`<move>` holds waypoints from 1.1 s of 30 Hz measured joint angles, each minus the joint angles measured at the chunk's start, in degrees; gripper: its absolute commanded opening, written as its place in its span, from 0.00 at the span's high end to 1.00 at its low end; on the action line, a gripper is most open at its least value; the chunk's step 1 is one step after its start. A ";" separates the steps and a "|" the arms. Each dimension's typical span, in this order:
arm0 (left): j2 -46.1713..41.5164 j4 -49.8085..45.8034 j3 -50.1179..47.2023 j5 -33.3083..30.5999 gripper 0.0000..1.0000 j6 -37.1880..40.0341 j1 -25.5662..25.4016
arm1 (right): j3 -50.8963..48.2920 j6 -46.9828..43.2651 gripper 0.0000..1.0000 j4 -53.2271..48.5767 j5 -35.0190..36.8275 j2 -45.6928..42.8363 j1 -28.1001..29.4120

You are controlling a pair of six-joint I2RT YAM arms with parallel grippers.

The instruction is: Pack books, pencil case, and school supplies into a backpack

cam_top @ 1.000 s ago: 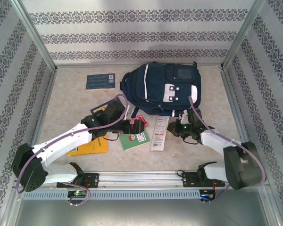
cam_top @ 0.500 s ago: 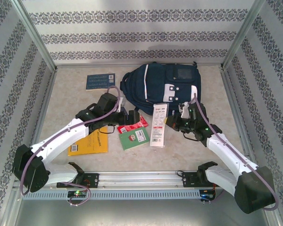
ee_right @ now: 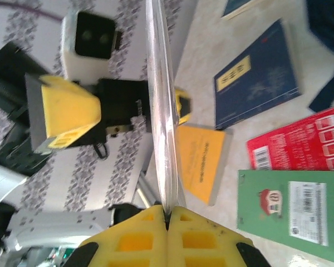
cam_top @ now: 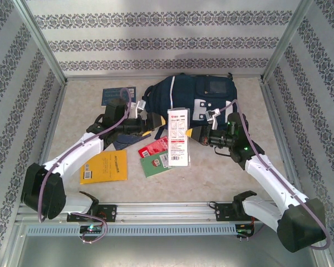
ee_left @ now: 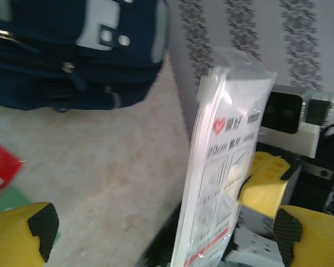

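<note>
Top external view: raised off the table within the last second, white strip packet pinched upright by clenched right gripper before the far-edge backpack, just ahead of wide-open left gripper, seemingly for handover.

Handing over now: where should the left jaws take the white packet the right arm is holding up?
Grip the white packet by the free long edge nearest the left arm, opposite the edge pinched in the right jaws. It stands on edge, card-thin, so come straight in from the left and close across its two flat faces.
</note>
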 measured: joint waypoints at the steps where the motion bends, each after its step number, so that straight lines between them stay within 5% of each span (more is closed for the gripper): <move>1: 0.33 1.49 -0.11 1.33 0.01 -0.70 -0.02 | 0.39 0.04 1.00 0.35 -1.01 0.24 0.52; 7: 1.77 7.98 -0.20 8.50 0.16 -2.80 0.00 | 2.51 -0.02 1.00 1.22 -5.49 1.57 2.67; 16: 1.88 14.75 -0.50 15.28 0.57 -5.55 -0.24 | 3.39 -0.09 1.00 1.99 -8.33 3.65 3.04; 22: 1.88 15.30 -0.50 18.01 0.96 -5.03 -0.28 | 4.85 -0.50 1.00 1.31 -8.55 5.09 3.04; 25: 1.88 14.88 -0.46 18.16 1.00 -4.13 -0.24 | 5.05 -0.76 1.00 0.59 -8.76 5.31 3.04; 27: 1.88 13.97 -0.46 17.97 1.00 -3.54 -0.22 | 5.44 -1.84 0.66 -0.90 -8.61 5.60 3.04; 30: 1.81 11.82 -0.44 17.46 1.00 -2.40 0.13 | 8.07 -5.42 0.47 -6.60 -5.22 5.92 3.04; 33: 0.83 7.91 -0.44 15.43 1.00 -1.40 2.91 | 12.22 -8.92 0.43 -12.59 1.95 5.92 2.62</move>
